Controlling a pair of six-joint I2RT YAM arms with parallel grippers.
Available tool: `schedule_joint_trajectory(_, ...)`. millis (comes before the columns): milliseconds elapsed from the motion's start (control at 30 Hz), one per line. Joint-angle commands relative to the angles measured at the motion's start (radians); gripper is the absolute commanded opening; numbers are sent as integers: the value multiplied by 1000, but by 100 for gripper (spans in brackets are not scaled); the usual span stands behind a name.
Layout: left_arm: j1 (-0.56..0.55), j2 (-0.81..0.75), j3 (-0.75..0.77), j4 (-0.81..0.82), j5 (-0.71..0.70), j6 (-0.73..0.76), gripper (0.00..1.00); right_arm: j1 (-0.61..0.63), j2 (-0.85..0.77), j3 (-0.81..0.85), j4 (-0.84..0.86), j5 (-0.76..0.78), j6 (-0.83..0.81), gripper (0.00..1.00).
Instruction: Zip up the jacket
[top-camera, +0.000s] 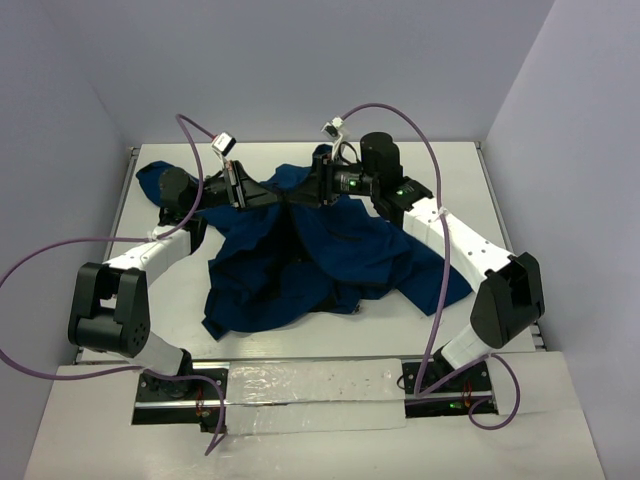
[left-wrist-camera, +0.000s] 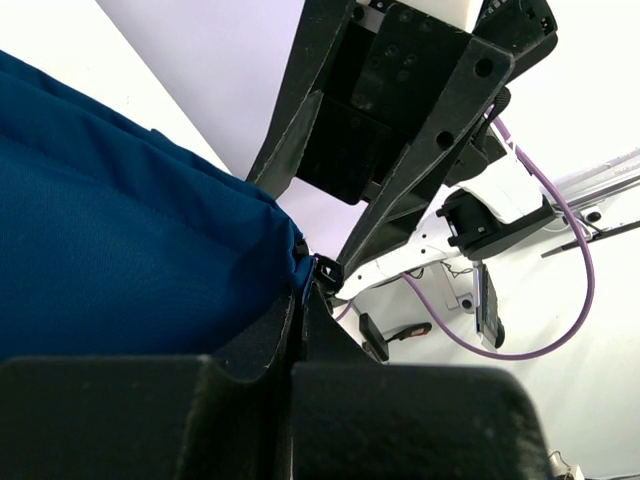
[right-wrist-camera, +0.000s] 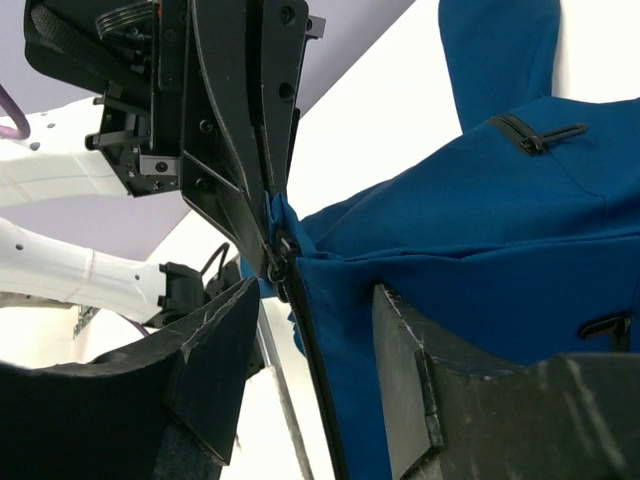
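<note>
We note:
- White table (top-camera: 180, 290) under both grippers.
- Navy jacket (top-camera: 330, 255) crumpled on table, bulk lying base-side of grippers, its edge raised between them.
- Left gripper (left-wrist-camera: 303, 292) clenched on jacket edge.
- Right gripper (right-wrist-camera: 318, 300) released, jaws apart, straddling same edge just beside left gripper's tips.
- Black pocket zip (right-wrist-camera: 535, 132) on fabric right of right gripper.
- White tag (top-camera: 225, 142) above left gripper: writing too small, we cannot read it.

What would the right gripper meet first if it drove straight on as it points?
The jacket edge, between the right gripper's open fingers; then probably the left gripper clamping that edge just beyond. Depth unclear.
</note>
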Motion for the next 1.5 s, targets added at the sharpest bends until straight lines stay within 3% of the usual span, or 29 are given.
schedule_joint_trajectory(0,-12,-29,55,61,27,-7,0,7,1,55,54,-39,10,53)
schedule_joint_trajectory(133,-12,-28,51,62,26,-3,0,8,-15,46,58,-34,4,47)
schedule_joint_trajectory(267,-12,-18,45,86,24,-22,0,7,-33,28,78,-31,0,28)
schedule_joint_trajectory(433,-12,-12,50,91,26,-24,0,7,-36,32,80,-42,-2,18)
schedule_joint_trajectory(600,-12,-10,43,90,25,-22,0,7,-40,28,95,-46,7,0)
schedule_joint_trajectory(1067,-18,0,28,105,30,-28,0,6,-76,24,110,-39,6,0)
schedule_joint_trajectory(1467,-22,-36,6,1,22,53,0,8,-97,24,171,7,52,0)
